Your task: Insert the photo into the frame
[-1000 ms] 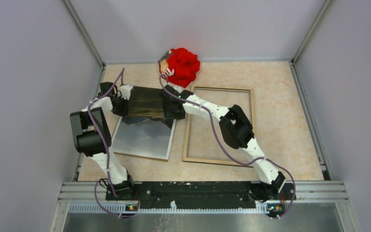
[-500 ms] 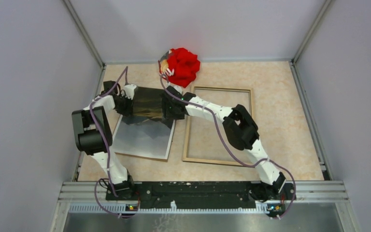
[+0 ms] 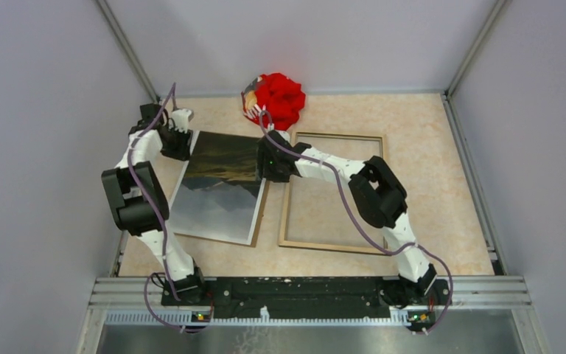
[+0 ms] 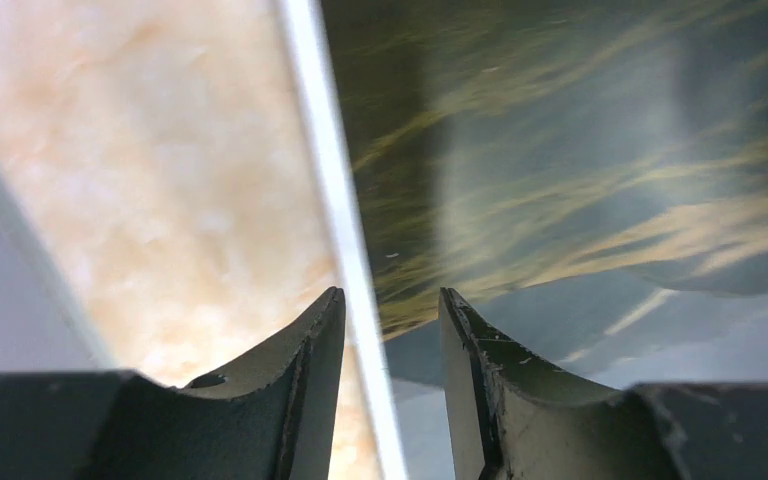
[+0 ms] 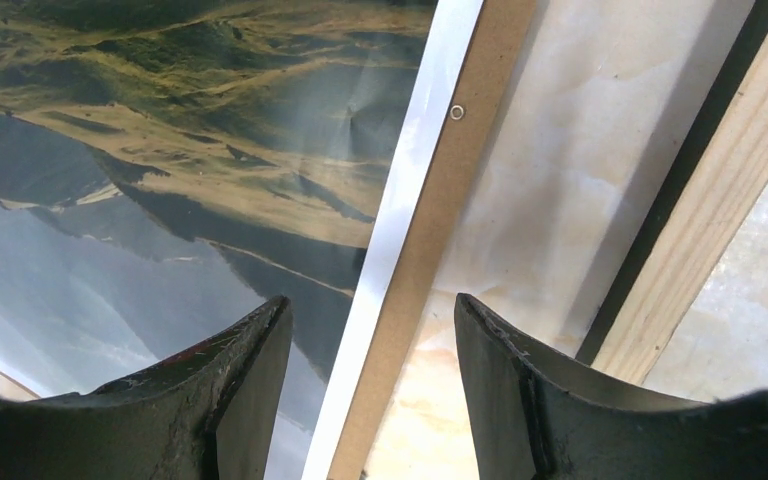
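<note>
Left tool (image 4: 390,296) released, jaws astride photo (image 4: 580,150) edge; I see right tool (image 5: 370,300) likewise released, frame (image 5: 722,210) just beside.

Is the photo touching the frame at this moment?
Apart. The right wrist view shows a strip of table between the photo and the frame.

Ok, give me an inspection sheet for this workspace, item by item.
Surface: beige marbled table, flat.
Job's things: photo lies picture side up, left of the frame and apart from it; the frame lies wood side up with nothing in it.
Clutter: red cloth at the far edge.
Grippers: left gripper open, astride the photo's left edge; right gripper open, astride its right edge.
Cables: purple cables run along both arms.
Surroundings: plain grey walls on three sides.
</note>
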Robot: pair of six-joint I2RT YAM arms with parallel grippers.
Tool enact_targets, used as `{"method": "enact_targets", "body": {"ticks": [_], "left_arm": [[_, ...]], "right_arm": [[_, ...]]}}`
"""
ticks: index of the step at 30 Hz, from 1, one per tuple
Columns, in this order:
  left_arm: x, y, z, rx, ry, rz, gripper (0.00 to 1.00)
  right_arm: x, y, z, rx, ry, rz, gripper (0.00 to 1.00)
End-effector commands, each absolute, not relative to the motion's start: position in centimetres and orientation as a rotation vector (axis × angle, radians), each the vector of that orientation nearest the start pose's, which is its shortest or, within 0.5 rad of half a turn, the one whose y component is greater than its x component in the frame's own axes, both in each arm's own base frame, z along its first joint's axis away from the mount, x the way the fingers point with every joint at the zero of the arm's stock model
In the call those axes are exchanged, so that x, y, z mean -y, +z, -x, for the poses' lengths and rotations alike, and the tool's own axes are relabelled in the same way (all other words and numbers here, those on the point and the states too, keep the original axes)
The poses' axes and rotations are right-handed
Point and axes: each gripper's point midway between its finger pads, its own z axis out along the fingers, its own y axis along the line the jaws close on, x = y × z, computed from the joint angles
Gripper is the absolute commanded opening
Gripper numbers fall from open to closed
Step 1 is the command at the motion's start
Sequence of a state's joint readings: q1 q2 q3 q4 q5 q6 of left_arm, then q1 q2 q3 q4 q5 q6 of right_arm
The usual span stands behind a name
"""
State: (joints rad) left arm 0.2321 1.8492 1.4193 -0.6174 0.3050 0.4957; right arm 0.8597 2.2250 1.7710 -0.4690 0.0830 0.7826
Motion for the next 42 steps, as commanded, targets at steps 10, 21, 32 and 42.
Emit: {"method": "enact_targets", "body": {"ticks": [10,21,32,42], "left_arm": [[-16.9,3.8,-41.8,-2.568,0.417,-0.247,0.45],[-11.9,1.5,-39.7,-2.618,0.171,-0.294,0.44],[-10.0,0.8,-38.2,-2.627,0.104,-0.309,0.44],[-7.9,1.2,-38.0,-2.606,0.087,-0.35,0.43]], "right_arm": [[-44.0,8.4,-36.0,-2.506,0.75,-0.005,0.61],[-42.6,6.4,-35.2,-2.513,0.949,-0.151,0.6],[-42.2,5.0,-34.3,-2.564,0.923,-0.178,0.6],[-43.4,5.3,-33.7,-2.554,1.046,-0.217,0.6]]}}
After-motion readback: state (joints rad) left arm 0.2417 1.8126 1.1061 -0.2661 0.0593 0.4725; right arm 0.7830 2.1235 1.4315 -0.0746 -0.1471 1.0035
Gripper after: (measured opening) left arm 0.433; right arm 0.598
